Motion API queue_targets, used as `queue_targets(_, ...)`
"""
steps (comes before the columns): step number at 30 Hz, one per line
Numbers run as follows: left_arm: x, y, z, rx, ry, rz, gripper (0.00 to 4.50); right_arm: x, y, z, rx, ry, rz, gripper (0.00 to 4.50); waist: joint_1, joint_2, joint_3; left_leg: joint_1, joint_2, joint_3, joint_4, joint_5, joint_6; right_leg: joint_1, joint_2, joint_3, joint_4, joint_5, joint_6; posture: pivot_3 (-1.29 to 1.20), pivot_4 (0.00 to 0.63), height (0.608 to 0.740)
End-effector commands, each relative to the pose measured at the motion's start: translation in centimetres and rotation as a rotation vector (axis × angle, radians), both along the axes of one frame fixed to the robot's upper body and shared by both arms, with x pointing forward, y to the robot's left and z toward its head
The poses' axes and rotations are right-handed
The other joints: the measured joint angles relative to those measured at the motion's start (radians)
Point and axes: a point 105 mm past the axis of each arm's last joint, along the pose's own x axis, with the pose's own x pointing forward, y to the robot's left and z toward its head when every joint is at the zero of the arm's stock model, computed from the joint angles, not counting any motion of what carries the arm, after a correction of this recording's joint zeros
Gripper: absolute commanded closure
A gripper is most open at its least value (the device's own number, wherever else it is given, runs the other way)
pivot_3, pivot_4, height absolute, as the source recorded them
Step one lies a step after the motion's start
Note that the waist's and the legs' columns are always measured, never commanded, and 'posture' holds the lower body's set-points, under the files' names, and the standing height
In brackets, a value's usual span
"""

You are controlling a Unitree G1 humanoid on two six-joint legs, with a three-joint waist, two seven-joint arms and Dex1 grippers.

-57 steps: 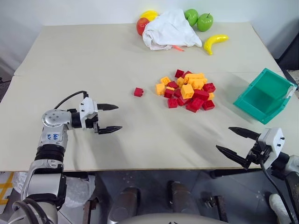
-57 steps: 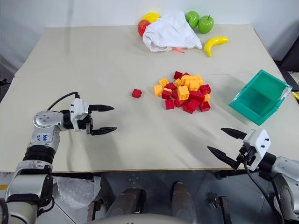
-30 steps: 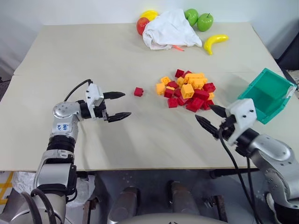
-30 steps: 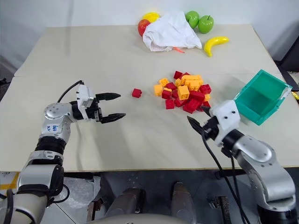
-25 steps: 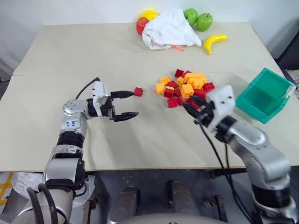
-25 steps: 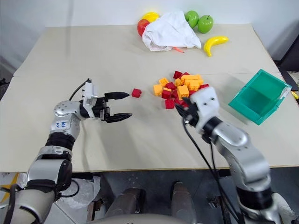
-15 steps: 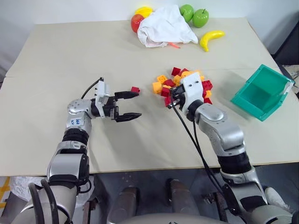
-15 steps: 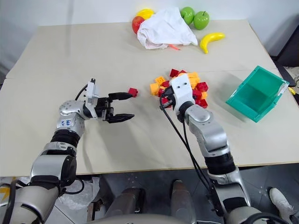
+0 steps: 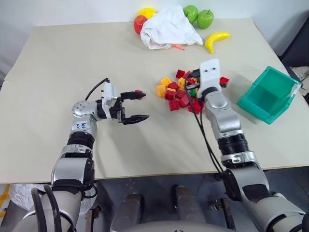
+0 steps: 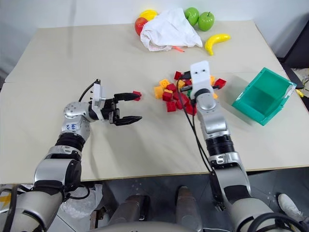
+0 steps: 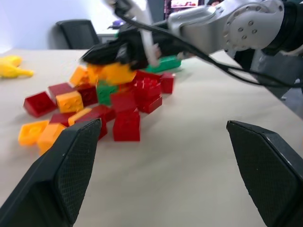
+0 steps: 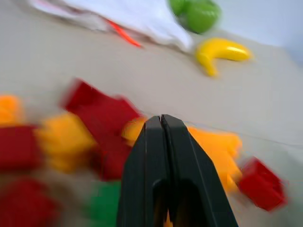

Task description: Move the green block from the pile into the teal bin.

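The pile [image 9: 179,94] of red and orange bricks lies mid-table, scattered apart. The green block [image 11: 106,90] sits low among them, also seen as a green patch [image 9: 193,92] beside my right wrist. My right gripper [image 12: 162,119] is shut with nothing between its fingers and is pushed into the pile, just above the green block. The teal bin [image 9: 270,92] stands to the right of the pile with its open side up. My left gripper [image 9: 145,105] hangs open to the left of the pile, pointing toward it.
A lone red brick [image 9: 140,91] lies at the tip of my left gripper's upper finger. At the table's far edge are a white cloth [image 9: 169,29], two green apples [image 9: 198,17], a banana [image 9: 216,40] and a red fruit [image 9: 139,23].
My right arm swung in from the front right edge, shut its gripper and drove into the pile, knocking bricks apart. My left gripper shifted right toward the lone red brick. The camera also shifted.
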Motion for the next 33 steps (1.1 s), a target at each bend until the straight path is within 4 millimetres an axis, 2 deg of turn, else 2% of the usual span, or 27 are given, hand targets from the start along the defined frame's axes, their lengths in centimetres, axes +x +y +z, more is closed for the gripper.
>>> queue_targets(1,0.1,-0.1,0.7,0.000,-0.042,0.005,0.00,-0.6,-1.6,-0.4,-0.043,0.034,-0.038,4.46,-0.001,0.000,0.000,0.000,0.000,0.001,0.000,0.000,0.000,0.000,0.001,0.000,0.000,0.000,0.000,0.00,0.150,0.740)
queue_targets(4,0.1,-0.2,0.6,0.000,-0.041,0.006,0.00,-1.3,-2.4,-0.3,-0.080,0.052,-0.035,4.46,-0.005,0.000,0.000,0.000,0.001,0.001,0.000,0.000,0.000,0.000,0.002,0.000,0.001,0.000,0.000,0.00,0.150,0.740)
queue_targets(6,0.1,-0.3,0.6,0.000,-0.042,0.007,0.00,-2.1,-2.3,0.5,-0.076,0.044,0.012,4.46,-0.006,0.000,0.000,0.000,0.001,0.002,0.000,0.000,0.000,-0.001,0.002,0.001,0.001,0.000,0.000,0.00,0.150,0.740)
queue_targets(10,0.2,-0.3,0.7,-0.003,-0.044,0.007,0.00,-5.2,0.3,3.7,0.005,-0.030,0.276,4.46,-0.004,0.000,0.000,0.000,0.001,0.002,-0.001,0.000,0.000,-0.001,0.002,0.001,0.000,0.000,0.000,0.00,0.150,0.740)
queue_targets(13,0.2,-0.4,0.6,-0.002,-0.043,0.010,0.00,-7.6,0.5,4.5,0.011,-0.027,0.409,4.46,0.002,0.000,0.000,-0.001,0.001,0.002,-0.001,0.000,0.000,-0.001,0.002,0.001,0.000,0.000,0.000,0.00,0.150,0.740)
queue_targets(21,0.3,-0.5,0.7,-0.006,-0.046,0.013,0.00,-12.2,-3.3,6.0,-0.014,0.011,0.515,4.46,0.028,0.000,0.000,-0.001,0.000,0.003,0.001,-0.001,0.002,0.001,0.001,0.001,-0.001,0.001,0.001,0.00,0.150,0.740)
queue_targets(24,0.2,-0.2,0.7,-0.012,-0.049,0.018,0.00,-14.7,-5.1,5.6,-0.006,0.098,0.537,4.46,0.031,0.000,0.000,-0.001,0.000,0.003,0.000,-0.001,0.002,0.001,0.001,0.000,-0.002,0.001,0.001,0.00,0.150,0.740)
queue_targets(26,0.1,0.1,0.6,-0.010,-0.047,0.018,0.00,-15.6,-7.5,4.7,-0.040,0.175,0.465,4.46,0.033,0.000,0.001,-0.001,0.000,0.003,0.000,-0.001,0.002,0.001,0.001,0.000,-0.003,0.001,0.001,0.00,0.150,0.740)
queue_targets(27,0.0,0.2,0.5,-0.007,-0.045,0.016,0.00,-16.1,-8.7,4.4,-0.050,0.211,0.435,4.09,0.035,0.000,0.001,-0.001,0.000,0.003,0.001,-0.002,0.003,0.001,0.001,0.000,-0.003,0.001,0.001,0.00,0.150,0.740)
queue_targets(29,-0.1,0.3,0.4,-0.005,-0.041,0.016,0.00,-17.0,-10.2,4.1,-0.052,0.254,0.407,3.63,0.040,0.000,0.001,-0.001,0.000,0.004,0.001,-0.002,0.003,0.002,0.001,0.001,-0.004,0.001,0.002,0.00,0.150,0.740)
queue_targets(33,0.0,0.4,0.4,-0.001,-0.040,0.022,0.00,-18.0,-11.9,3.9,-0.070,0.286,0.371,2.22,0.039,-0.001,0.001,0.000,0.001,0.006,0.001,-0.002,0.003,0.002,0.001,0.001,-0.003,0.001,0.002,0.00,0.150,0.740)
